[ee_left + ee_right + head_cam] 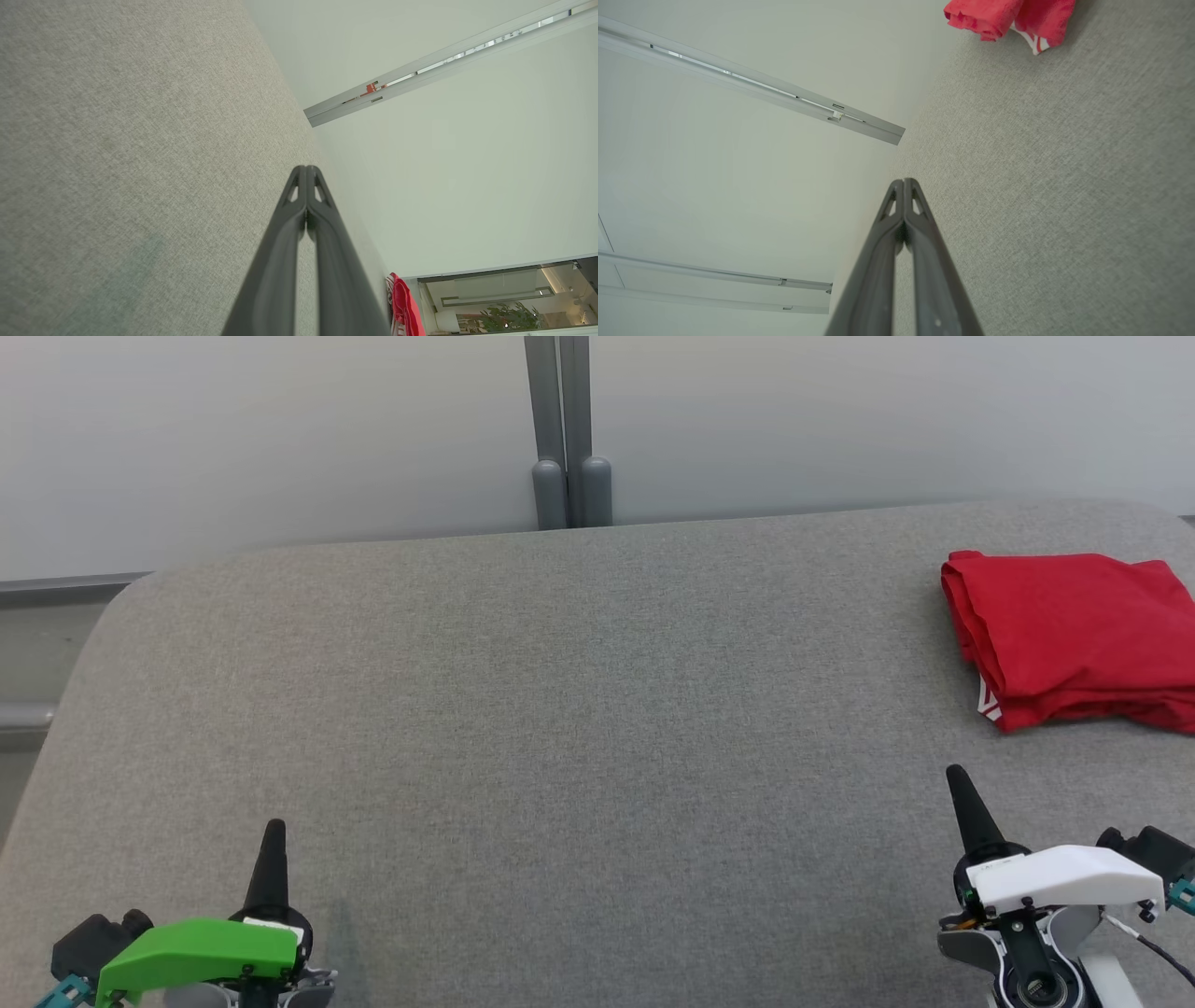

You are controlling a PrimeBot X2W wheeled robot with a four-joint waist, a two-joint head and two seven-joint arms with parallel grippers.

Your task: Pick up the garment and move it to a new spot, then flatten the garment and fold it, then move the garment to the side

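Observation:
The red garment (1074, 639) lies folded in a compact stack at the far right of the grey table, a bit of white trim showing at its near corner. A sliver of the garment (405, 305) shows low in the left wrist view, and the garment (1008, 18) sits at the top edge of the right wrist view. My left gripper (274, 828) rests at the lower left, shut and holding nothing, far from the cloth. My right gripper (956, 775) is at the lower right, shut and empty, a short way in front of the garment. Both wrist views show the fingers (306, 170) (903, 183) pressed together.
The grey fabric-covered table (560, 709) has rounded far corners. Behind it stands a pale wall with a grey vertical post (565, 429) at the middle. The table's left edge drops off beside a grey rail (23, 717).

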